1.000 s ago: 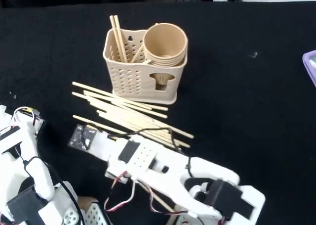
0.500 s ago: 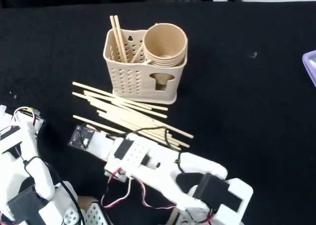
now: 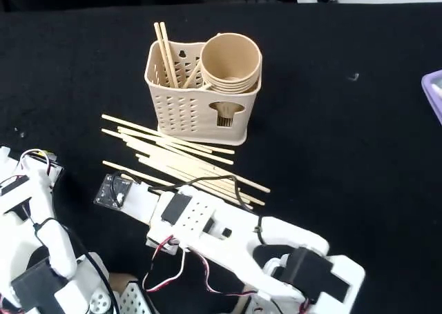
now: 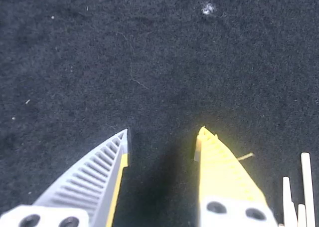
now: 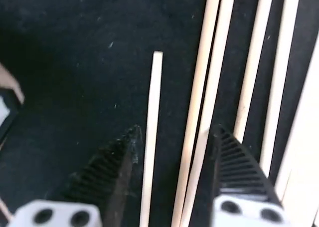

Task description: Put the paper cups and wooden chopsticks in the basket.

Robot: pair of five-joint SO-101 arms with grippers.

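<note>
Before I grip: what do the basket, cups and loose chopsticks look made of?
The basket looks like moulded plastic, matte beige: regular punched holes. The cups look like paper, tan, with thin stacked rims. The chopsticks seem bare pale wood, matte, ends cut square.

**Robot test bench, likely a lab**

A table draped in black cloth fills the frame. 2 white plastic arms, at lower centre and lower left, trail bare red and black wires.
</note>
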